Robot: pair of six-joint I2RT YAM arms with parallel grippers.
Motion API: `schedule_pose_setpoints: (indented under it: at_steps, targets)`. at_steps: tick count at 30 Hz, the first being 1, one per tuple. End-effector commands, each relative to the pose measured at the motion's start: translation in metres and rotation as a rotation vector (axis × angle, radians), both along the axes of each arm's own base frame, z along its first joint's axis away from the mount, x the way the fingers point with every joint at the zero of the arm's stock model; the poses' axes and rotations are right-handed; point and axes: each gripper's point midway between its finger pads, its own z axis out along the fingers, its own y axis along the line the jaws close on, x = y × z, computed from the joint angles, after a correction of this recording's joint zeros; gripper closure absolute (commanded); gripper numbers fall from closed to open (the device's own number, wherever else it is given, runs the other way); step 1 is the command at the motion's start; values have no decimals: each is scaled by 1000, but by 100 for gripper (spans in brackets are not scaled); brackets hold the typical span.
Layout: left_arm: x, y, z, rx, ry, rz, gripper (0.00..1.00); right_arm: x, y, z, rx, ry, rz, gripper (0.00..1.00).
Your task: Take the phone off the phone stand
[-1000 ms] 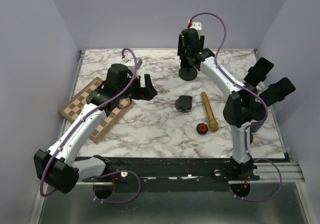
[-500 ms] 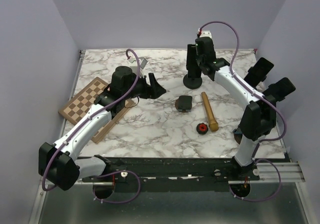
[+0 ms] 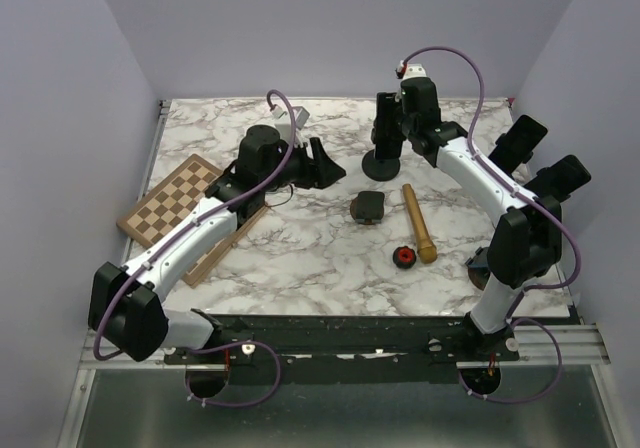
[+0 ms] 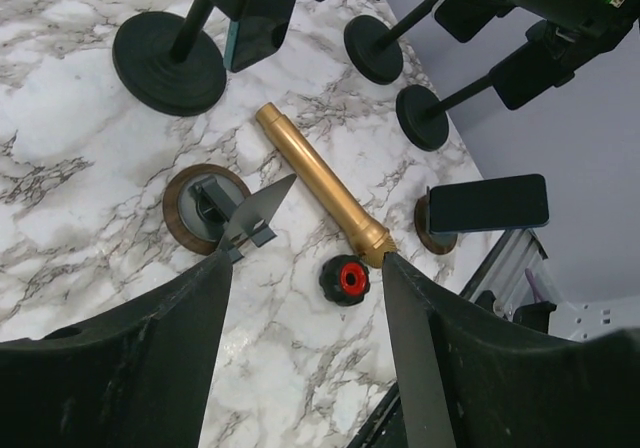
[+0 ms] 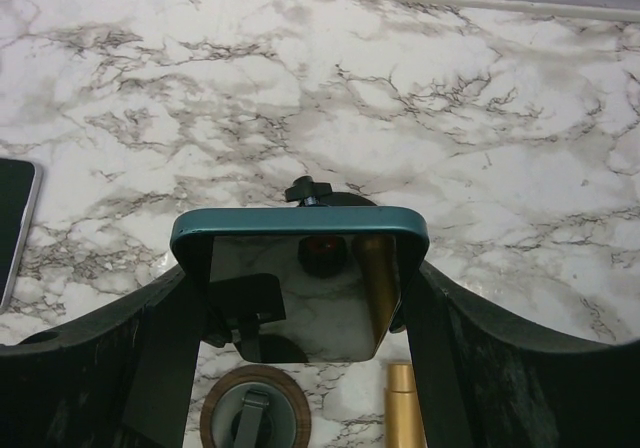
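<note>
The left tool (image 3: 327, 168) hangs released, fingers spread, over the desk (image 3: 300, 253). Further right, the right tool (image 5: 304, 293) grasps the teal-cased phone (image 5: 300, 236) by its sides, upright just above the stand (image 3: 378, 166); whether it sits in it, I cannot tell.

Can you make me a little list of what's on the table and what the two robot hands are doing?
Phone: phone in a teal case, upright at the top of the phone stand
Right hand: right gripper closed on the phone's two sides
Left hand: left gripper open, holding nothing, above the marble table
Middle of the table: gold tube, red knob, round brown holder
Left side: checkerboard
</note>
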Motion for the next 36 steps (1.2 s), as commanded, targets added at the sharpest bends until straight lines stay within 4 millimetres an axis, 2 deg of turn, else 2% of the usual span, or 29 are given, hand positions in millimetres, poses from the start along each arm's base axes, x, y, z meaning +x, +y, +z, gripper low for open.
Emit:
schedule_pose_setpoints:
  at_steps: [1,7,11,12,15,18,21,25,28,33,36]
  targets:
    - [22,-16,16,-17,-119,-13,31,-5,22,21,66,-28,103,99]
    - [53,-51,-2,-6,-290,-151,26,-14,24,20,97,11,112,99]
    - [79,-73,-8,8,-282,-200,28,-17,28,17,115,33,127,99]
    - [84,-78,-17,34,-253,-215,31,-18,30,17,121,39,136,99]
    - [100,-86,-23,73,-240,-232,33,-21,33,16,125,65,150,99]
    - [112,-88,-25,87,-243,-220,34,-25,32,17,124,78,148,99]
    - [122,-92,-30,101,-237,-211,42,-26,30,16,120,83,147,99]
    - [122,-91,-35,105,-238,-212,51,-25,31,13,117,91,147,99]
    - [121,-88,-39,115,-236,-206,51,-25,36,10,129,103,171,99]
    - [132,-74,-43,128,-194,-119,50,-25,36,10,123,104,170,99]
    - [135,-67,-43,96,-168,-107,42,-26,38,9,127,109,182,99]
